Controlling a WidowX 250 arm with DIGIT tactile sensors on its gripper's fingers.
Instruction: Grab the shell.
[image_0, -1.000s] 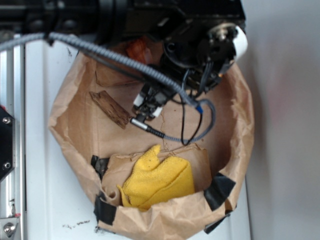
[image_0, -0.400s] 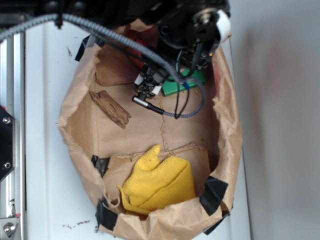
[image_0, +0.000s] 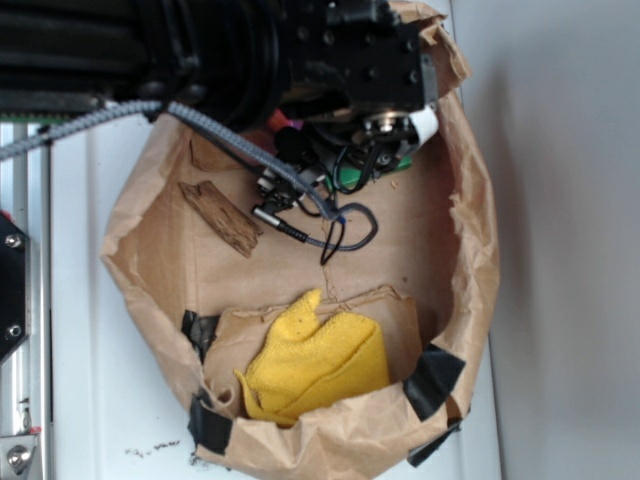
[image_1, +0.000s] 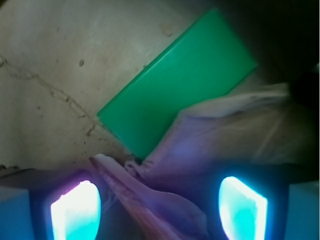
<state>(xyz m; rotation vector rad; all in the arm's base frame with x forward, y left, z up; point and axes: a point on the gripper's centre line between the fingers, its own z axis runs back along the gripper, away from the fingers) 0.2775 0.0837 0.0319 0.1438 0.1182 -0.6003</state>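
Observation:
In the wrist view the shell (image_1: 167, 202) lies between my two fingertips (image_1: 75, 210), its thin point toward the upper left near the green block (image_1: 180, 80). It looks pinkish-tan under the finger lights. My gripper (image_1: 159, 210) is open, with a gap between the shell and each finger. In the exterior view the gripper (image_0: 275, 187) is low at the far end of the brown paper bag (image_0: 480, 250). The arm hides nearly all of the shell there; only an orange-red sliver (image_0: 281, 122) shows.
A rough brown wood piece (image_0: 221, 217) lies left of the gripper. The green block (image_0: 350, 178) sits just right of it. A yellow cloth (image_0: 315, 360) lies at the bag's near end. A paper fold (image_1: 235, 130) rises next to the shell. Cables (image_0: 335, 225) hang below the wrist.
The arm has moved toward the far end of the bag and lower. The green block came into view, then was partly covered. The bag's rim has shifted shape.

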